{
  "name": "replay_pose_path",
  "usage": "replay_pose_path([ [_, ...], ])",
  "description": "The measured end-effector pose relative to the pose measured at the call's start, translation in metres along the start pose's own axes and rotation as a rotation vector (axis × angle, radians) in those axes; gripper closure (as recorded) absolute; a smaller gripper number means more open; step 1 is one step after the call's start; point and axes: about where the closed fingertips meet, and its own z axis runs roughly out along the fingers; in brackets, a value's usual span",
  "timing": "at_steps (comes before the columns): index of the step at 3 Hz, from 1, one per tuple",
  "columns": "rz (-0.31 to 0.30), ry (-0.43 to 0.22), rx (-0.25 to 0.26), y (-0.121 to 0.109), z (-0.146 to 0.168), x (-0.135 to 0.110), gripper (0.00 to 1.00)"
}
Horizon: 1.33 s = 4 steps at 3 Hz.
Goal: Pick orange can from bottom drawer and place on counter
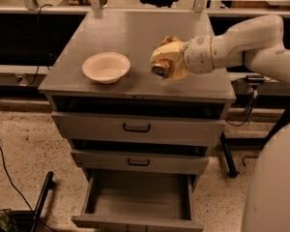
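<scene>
My gripper (167, 61) reaches in from the right and is shut on the orange can (160, 65). The can lies on its side in the fingers, its silver end facing the camera, just above the right half of the counter (135, 33). The cream fingers wrap most of the can's sides. The bottom drawer (140, 197) is pulled open below and shows only its plain grey inside.
A cream bowl (106, 66) stands on the counter's left front, left of the gripper. The two upper drawers (137, 128) with black handles are nearly shut. Black cables and a stand leg lie on the speckled floor at the left. A dark shelf runs behind the cabinet.
</scene>
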Motion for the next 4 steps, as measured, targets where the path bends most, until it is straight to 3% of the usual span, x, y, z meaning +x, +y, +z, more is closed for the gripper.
replay_pose_path([
  [2,0.019,-0.017,-0.011,0.0030,0.0014,-0.0098,0.62],
  [4,0.015,-0.026,-0.008,0.0000,0.0060,-0.0117,0.16],
])
